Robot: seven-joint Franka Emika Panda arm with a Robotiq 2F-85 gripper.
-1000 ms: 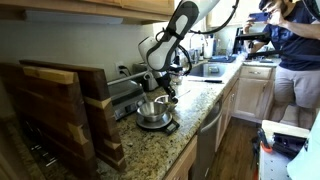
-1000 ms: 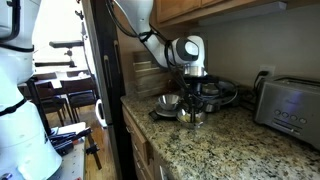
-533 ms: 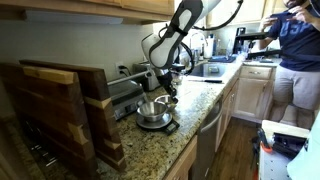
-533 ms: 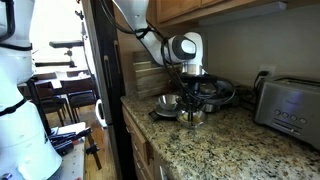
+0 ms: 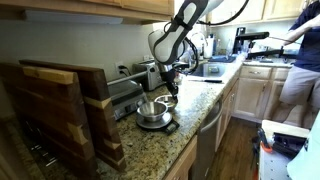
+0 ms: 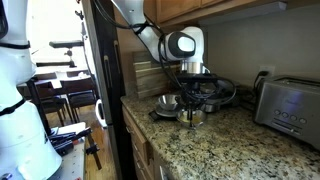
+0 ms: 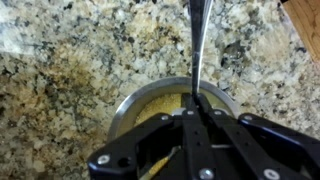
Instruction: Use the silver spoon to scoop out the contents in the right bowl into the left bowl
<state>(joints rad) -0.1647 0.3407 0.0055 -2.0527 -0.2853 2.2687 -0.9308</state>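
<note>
My gripper (image 7: 197, 104) is shut on the thin handle of the silver spoon (image 7: 197, 45), which runs straight up the wrist view to its top edge; the spoon's scoop end is out of view. Directly below the jaws sits the right bowl (image 7: 130, 105), small and metallic, with the tan-yellow contents (image 7: 160, 100) spread over its floor. In an exterior view the gripper (image 6: 194, 92) hangs over this bowl (image 6: 193, 116), and the larger shiny left bowl (image 6: 168, 101) stands beside it. From the opposite side the gripper (image 5: 169, 90) hovers just past the big steel bowl (image 5: 152, 110).
The left bowl rests on a black kitchen scale, the right bowl directly on the speckled granite counter (image 7: 60, 70). Wooden cutting boards (image 5: 60, 110) stand close by, a toaster (image 6: 290, 100) and a dark pan (image 6: 226, 92) lie further along. A person (image 5: 300, 50) stands in the kitchen behind.
The arm has lifted a little above the small bowl and shifted slightly; its hold on the spoon has not changed. The person in the background has moved.
</note>
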